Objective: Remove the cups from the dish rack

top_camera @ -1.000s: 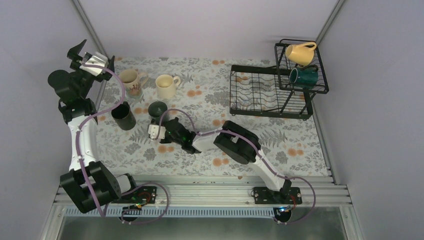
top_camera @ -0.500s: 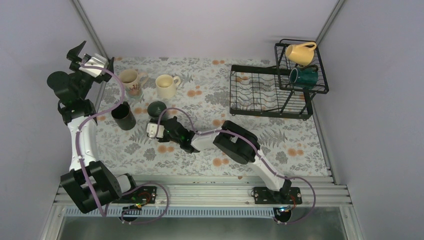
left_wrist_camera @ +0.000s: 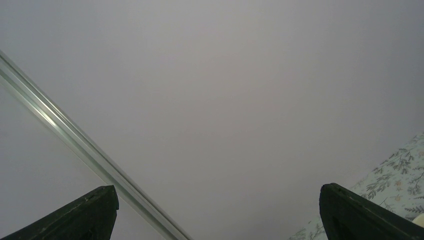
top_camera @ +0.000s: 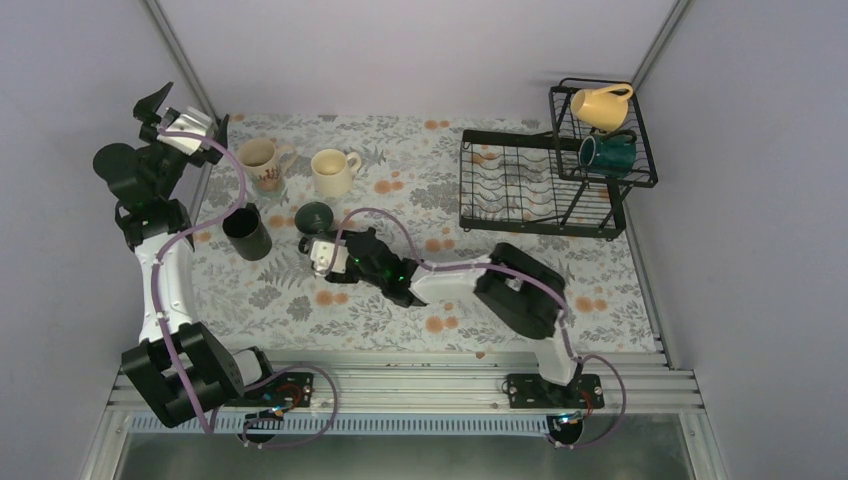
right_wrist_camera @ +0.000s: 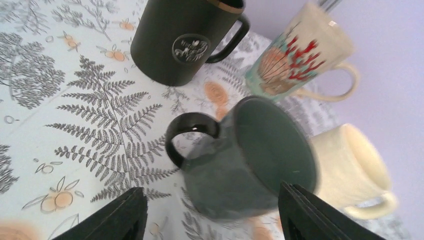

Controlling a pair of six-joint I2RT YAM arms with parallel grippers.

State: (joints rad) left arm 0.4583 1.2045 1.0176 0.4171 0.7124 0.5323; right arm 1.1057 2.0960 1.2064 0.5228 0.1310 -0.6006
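Four of the six cups are found off the dish rack and standing on the flower-patterned table. These are the printed cream mug, the plain cream mug, the black mug and the dark grey-green mug, all grouped at the left and well apart from the rack.

Two are left to be unloaded. The yellow mug and the dark teal mug are both kept in the raised basket tier at the rack's right end, apparently on their sides. No cup is seen in the flat slotted tray. The task is thus judged about two-thirds done.

The right gripper is held low by the dark grey-green mug, its jaws spread, with the mug upright between and ahead of them. Nothing is gripped, though whether one finger brushes the mug's wall cannot be told from the wrist view. The left gripper is raised at the far left corner, jaws wide apart, with nothing between them.
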